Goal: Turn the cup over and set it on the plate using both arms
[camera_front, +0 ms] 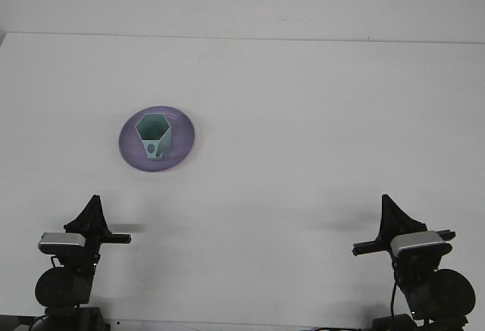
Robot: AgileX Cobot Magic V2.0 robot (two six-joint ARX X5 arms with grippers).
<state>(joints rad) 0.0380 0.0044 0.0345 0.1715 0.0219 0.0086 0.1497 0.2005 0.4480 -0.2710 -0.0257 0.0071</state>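
cup [153, 134] – pale green, 6-sided, mouth up, on purple plate [182, 135] | both grippers' state – cannot tell

Front view: white table [318, 119], purple plate [182, 143] left of centre. Pale green hexagonal cup [153, 135] sits upright on the plate, mouth up, handle on the near side. Left gripper [92, 211] low at the near-left edge, right gripper [389, 211] low at the near-right edge, both pointing forward and up, well apart from plate and cup. Neither touches anything. Finger state not readable from this angle
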